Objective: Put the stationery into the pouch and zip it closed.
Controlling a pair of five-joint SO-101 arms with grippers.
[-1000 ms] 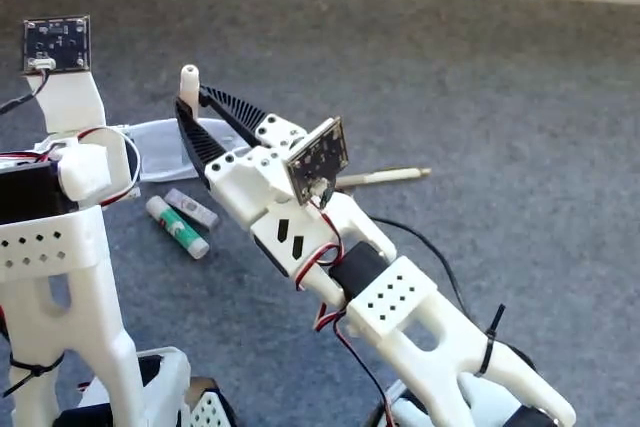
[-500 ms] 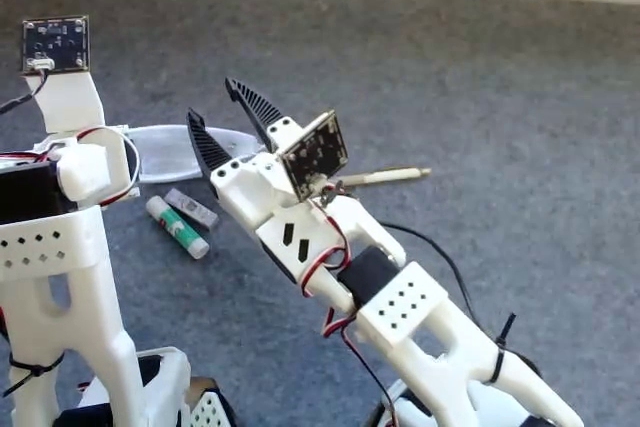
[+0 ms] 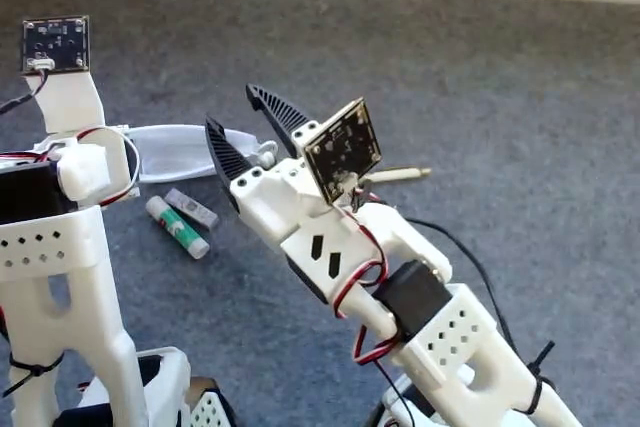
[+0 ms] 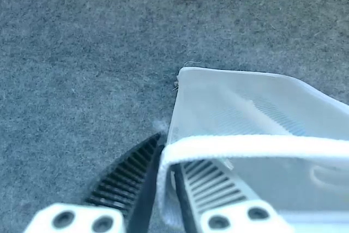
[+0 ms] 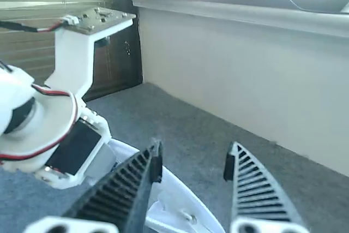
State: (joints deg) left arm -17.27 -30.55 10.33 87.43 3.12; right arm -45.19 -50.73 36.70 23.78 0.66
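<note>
The pouch [image 3: 180,142], at 9 o'clock, with your left gripper [image 4: 166,151] clamped on its rim, looks light and floppy, so I'd take its stiffer zip edge with your right gripper [image 3: 232,109], which hangs over it with jaws apart.

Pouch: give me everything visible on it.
The pouch is a soft, see-through white bag of fine mesh-like fabric with a solid white band along its rim. Its mouth looks open. The left gripper is shut on one end of the rim, seemingly holding it off the grey carpet. The open right gripper hangs over its other end.
</note>
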